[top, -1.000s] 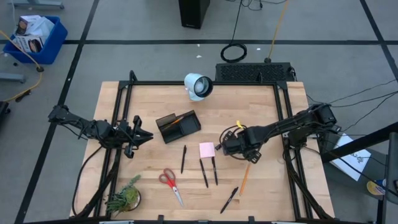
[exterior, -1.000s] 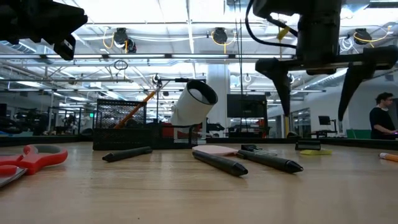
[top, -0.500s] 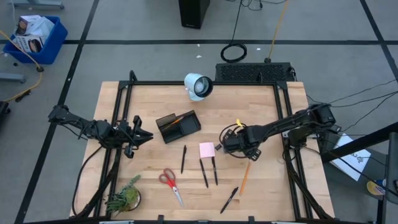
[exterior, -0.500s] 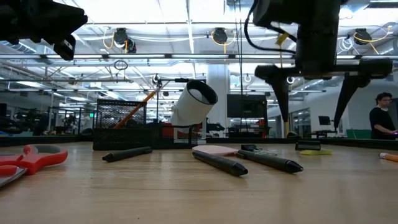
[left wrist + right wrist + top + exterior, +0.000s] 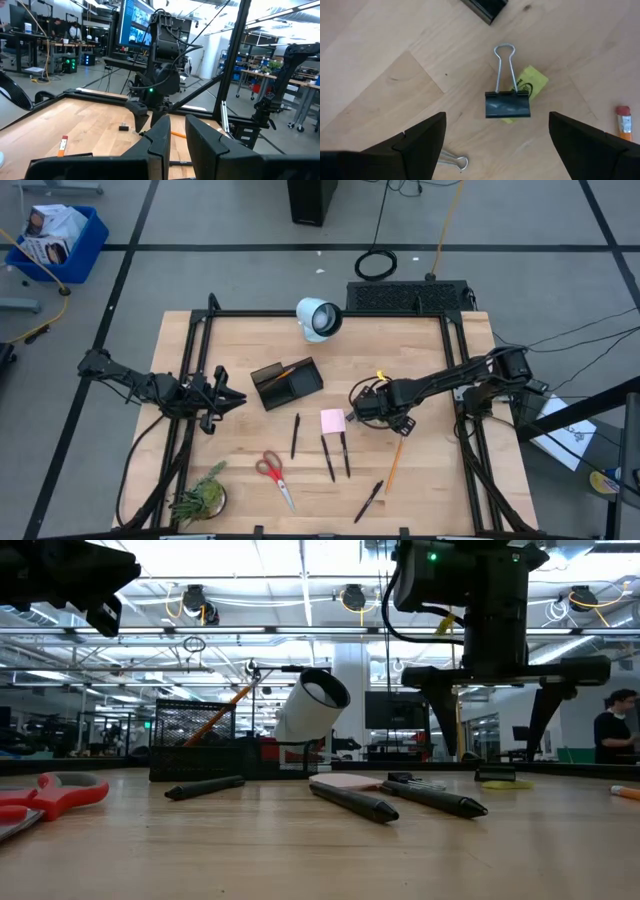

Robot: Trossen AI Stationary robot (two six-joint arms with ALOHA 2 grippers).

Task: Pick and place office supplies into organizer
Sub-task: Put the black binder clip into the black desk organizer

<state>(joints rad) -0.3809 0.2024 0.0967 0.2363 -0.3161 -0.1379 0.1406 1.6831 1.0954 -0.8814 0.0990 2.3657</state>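
A black binder clip (image 5: 507, 104) with wire handles lies flat on the wood beside a yellow tag (image 5: 529, 84). My right gripper (image 5: 497, 131) hangs open above it, pointing down, one finger on either side and clear of it (image 5: 492, 725). The organizer (image 5: 287, 383), a black tray, stands on the table left of centre with an orange pencil leaning in it. A pink pad (image 5: 333, 420), black pens (image 5: 327, 457), a loose pencil (image 5: 394, 465) and red scissors (image 5: 273, 477) lie on the near half. My left gripper (image 5: 225, 398) waits at the left, slightly open and empty.
A white lamp-like cylinder (image 5: 319, 318) lies at the far edge, and a green plant (image 5: 200, 498) stands at the near left corner. A second clip's wire handle (image 5: 454, 160) lies close to one right finger. Black frame rails (image 5: 455, 370) run along both sides.
My right gripper has sunk toward the binder clip and shifted a little toward the table's left. Its fingers have stayed wide apart.
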